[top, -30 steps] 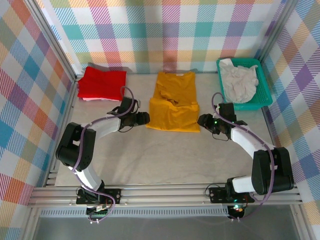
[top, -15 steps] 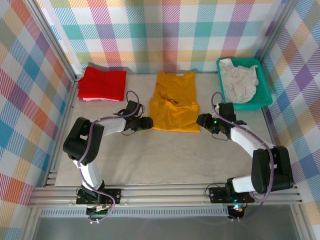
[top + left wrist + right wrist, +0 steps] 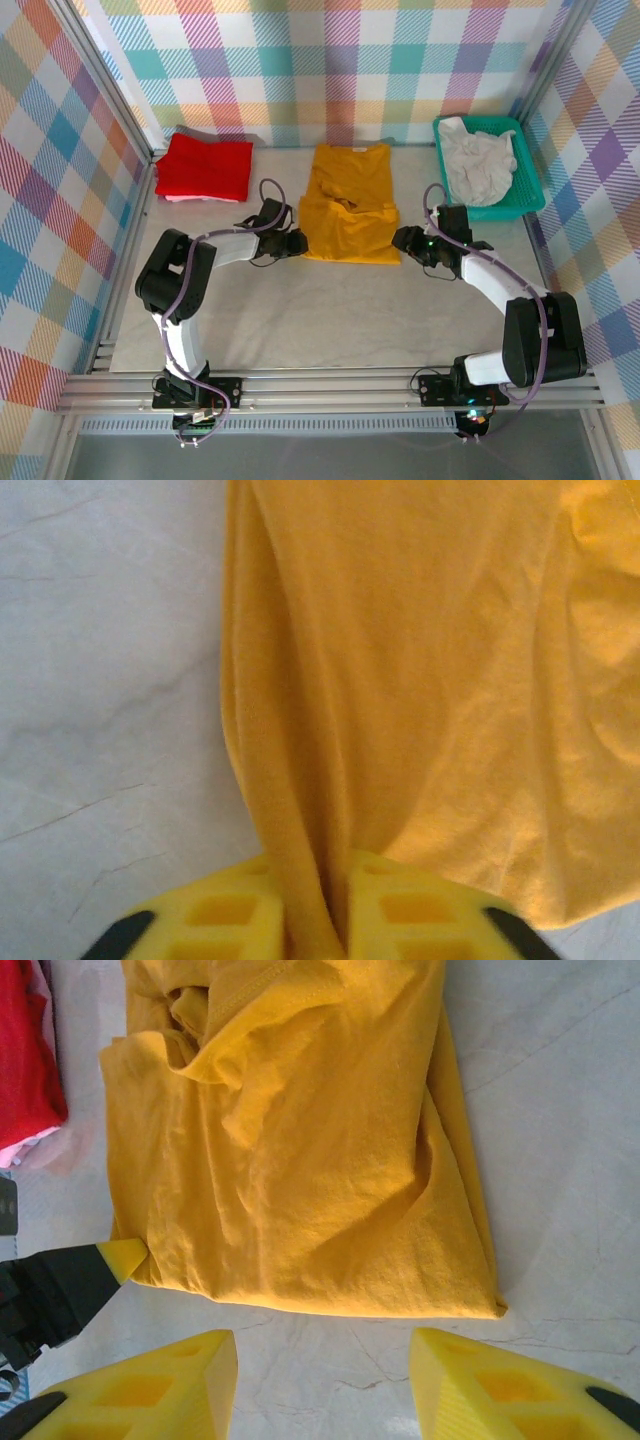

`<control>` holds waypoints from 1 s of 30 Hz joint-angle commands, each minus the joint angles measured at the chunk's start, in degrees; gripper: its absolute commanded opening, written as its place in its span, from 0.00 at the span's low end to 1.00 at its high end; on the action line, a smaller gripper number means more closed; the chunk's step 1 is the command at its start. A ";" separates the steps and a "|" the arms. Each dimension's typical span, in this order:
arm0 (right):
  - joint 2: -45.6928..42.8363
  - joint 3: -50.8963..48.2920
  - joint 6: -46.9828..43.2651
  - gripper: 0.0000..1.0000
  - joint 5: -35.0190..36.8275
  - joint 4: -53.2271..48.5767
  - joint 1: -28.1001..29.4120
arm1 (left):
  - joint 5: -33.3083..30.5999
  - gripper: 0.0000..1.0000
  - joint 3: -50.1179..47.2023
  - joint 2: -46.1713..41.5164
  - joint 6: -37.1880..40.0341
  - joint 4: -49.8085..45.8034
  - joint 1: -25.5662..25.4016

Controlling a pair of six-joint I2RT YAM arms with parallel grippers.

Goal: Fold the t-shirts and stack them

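Observation:
The mustard-yellow t-shirt lies partly folded in the middle of the table. My left gripper is at its near left corner, shut on a pinched ridge of the yellow cloth that runs up between the yellow fingers. My right gripper sits just off the shirt's near right side, open, with bare table between its fingers and the shirt's edge a little ahead. A folded red t-shirt lies at the back left. An off-white t-shirt is crumpled in the basket.
The teal mesh basket stands at the back right against the wall. Plaid walls close in the table on three sides. A pale cloth edge peeks out under the red shirt. Bare table spreads in front of the yellow shirt.
My left gripper slid right to the yellow shirt's near left corner and shut on the cloth. The right gripper barely moved.

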 commanded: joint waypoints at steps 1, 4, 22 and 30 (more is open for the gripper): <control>-0.18 -1.15 1.12 0.49 0.29 -1.83 0.14 | 0.74 0.08 1.28 -0.26 0.42 0.92 -0.49; 0.13 -0.68 2.43 0.55 3.46 -5.59 -0.48 | 0.05 0.01 0.02 -2.05 0.15 0.60 -0.54; 14.79 2.50 5.95 0.53 -6.22 0.89 -0.69 | 0.40 0.00 -5.92 -6.04 -2.06 2.11 -0.64; 15.95 4.66 7.23 0.48 -4.84 0.33 0.25 | 0.13 0.00 -6.70 -7.17 -2.22 2.03 -0.79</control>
